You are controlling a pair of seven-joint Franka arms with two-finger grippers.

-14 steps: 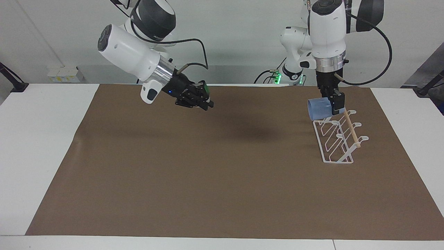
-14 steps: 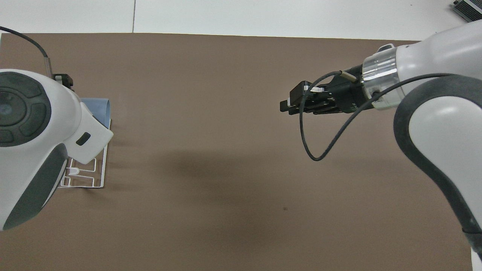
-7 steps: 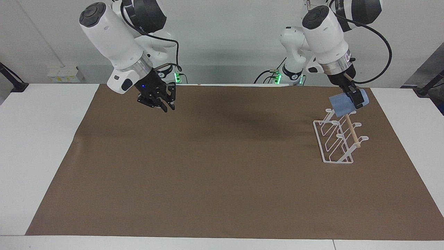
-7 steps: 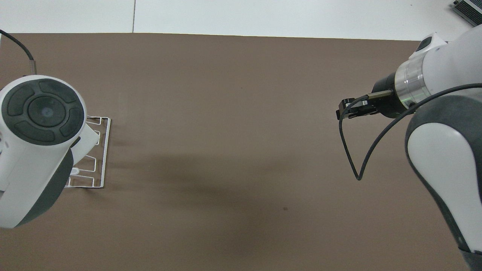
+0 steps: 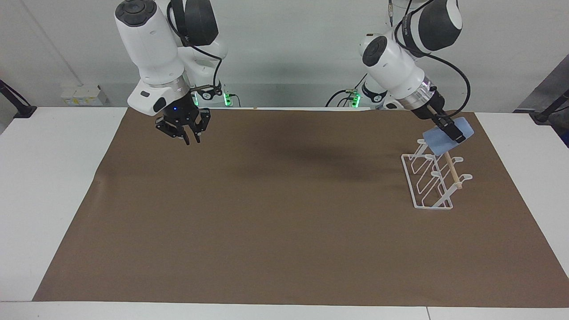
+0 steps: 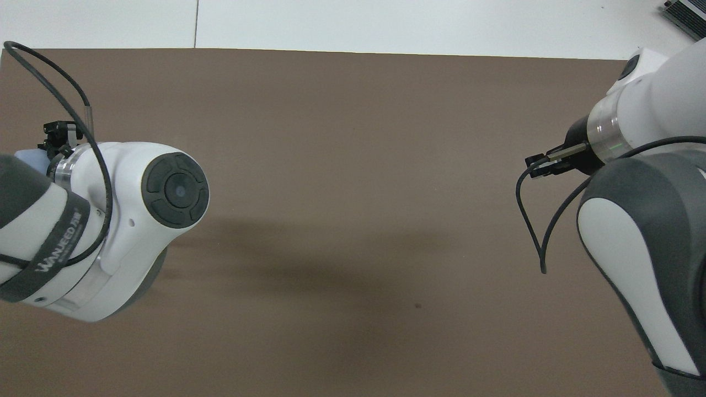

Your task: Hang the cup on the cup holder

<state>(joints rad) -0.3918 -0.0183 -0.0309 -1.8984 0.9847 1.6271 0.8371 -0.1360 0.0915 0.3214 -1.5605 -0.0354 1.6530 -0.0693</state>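
Note:
The light-blue cup [image 5: 440, 143] is tilted in my left gripper [image 5: 454, 133], which is shut on it. The cup is at the top of the white wire cup holder [image 5: 430, 183]. I cannot tell whether it touches the holder or whether a prong is inside the cup. In the overhead view my left arm hides the holder, and only a sliver of the cup [image 6: 26, 159] shows beside the left gripper [image 6: 58, 135]. My right gripper [image 5: 191, 138] is open and empty, up over the mat at the right arm's end, and it also shows in the overhead view [image 6: 543, 165].
A brown mat [image 5: 284, 222] covers most of the white table [image 5: 53, 178]. The cup holder stands on the mat toward the left arm's end. A cable loops under my right wrist [image 6: 529, 220].
My left gripper has swung the cup sideways at the top of the holder and tilted it. My right gripper has pulled back toward its base and turned to point down.

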